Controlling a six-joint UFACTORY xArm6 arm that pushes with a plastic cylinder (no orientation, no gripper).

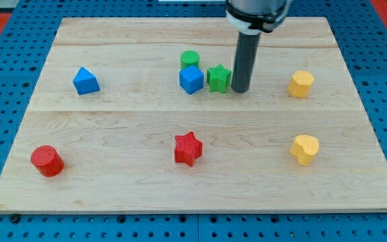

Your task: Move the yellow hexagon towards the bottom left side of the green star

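Beside the green star, on its right in the view, you have my tip down on the board, close to the star or perhaps just touching it; there is no hand to open or close, only the bare rod. The yellow hexagon sits well apart, further toward the view's right, at about the same height. To do this step well, you should probably draw the tip away from the star first, circle round to the hexagon's far right side, and push it leftward on a line that dips below the star, so it ends at the star's lower left. Mind the blue cube just off the star's left and the green cylinder just behind it; a straight push risks knocking that cluster. The wooden board is bare between the star and the red star, giving room; the yellow heart lies clear below
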